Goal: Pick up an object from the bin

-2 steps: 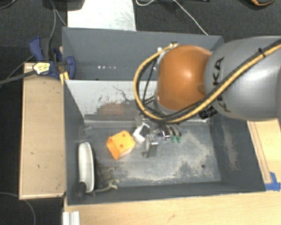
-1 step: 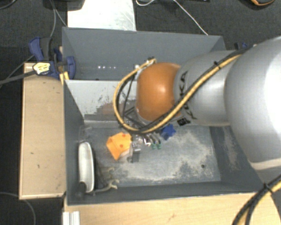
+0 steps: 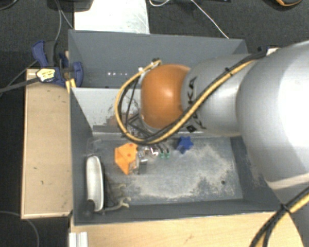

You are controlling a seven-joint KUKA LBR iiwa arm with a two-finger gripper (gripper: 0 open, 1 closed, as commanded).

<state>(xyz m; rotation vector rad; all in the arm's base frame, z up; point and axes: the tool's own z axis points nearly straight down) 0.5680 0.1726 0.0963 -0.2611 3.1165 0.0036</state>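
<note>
The arm's tool (image 3: 144, 155) sits low in the grey bin (image 3: 159, 60), just beside an orange block (image 3: 124, 157) at its 9 o'clock. Whether the tool is spread or pressed together cannot be told. A small blue piece (image 3: 184, 144) lies at its 2 o'clock and a white oblong thing (image 3: 94, 183) at its 8 o'clock.

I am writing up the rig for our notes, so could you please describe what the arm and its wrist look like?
The arm is thick, rounded and silver-grey, with black KUKA lettering near the wrist. An orange dome-shaped cover caps the wrist. A yellow-and-black cable runs along the arm and loops round the cover, with dark cables beside it. The gripper is small and metallic.
</note>
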